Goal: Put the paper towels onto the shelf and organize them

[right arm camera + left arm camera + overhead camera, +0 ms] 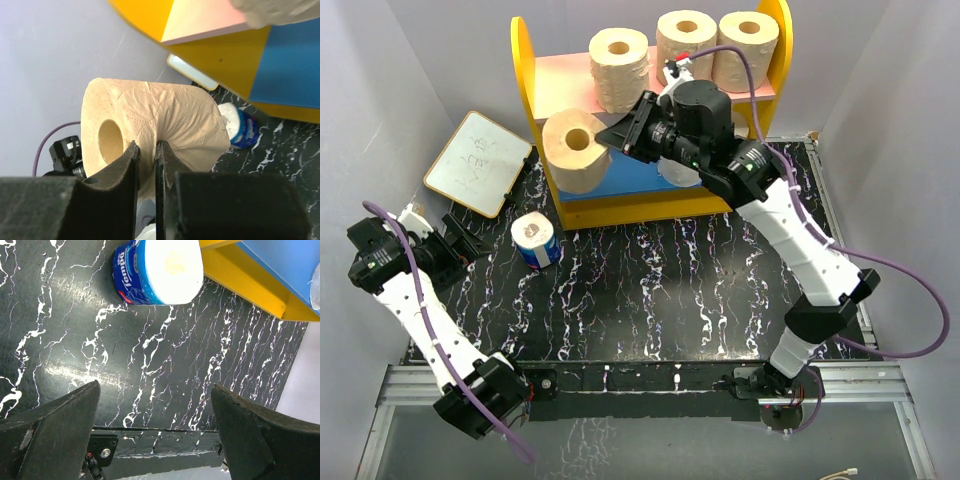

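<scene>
A black worktop, veined with white like marble, fills the middle of the top view. Plain pale grey walls close it in at 9 o'clock, 12 o'clock and 3 o'clock. A small whiteboard sits at 10 o'clock. At 6 o'clock a metal rail edges the worktop, with a dull grey surface beyond it. Soft glare sheens the black top.
</scene>
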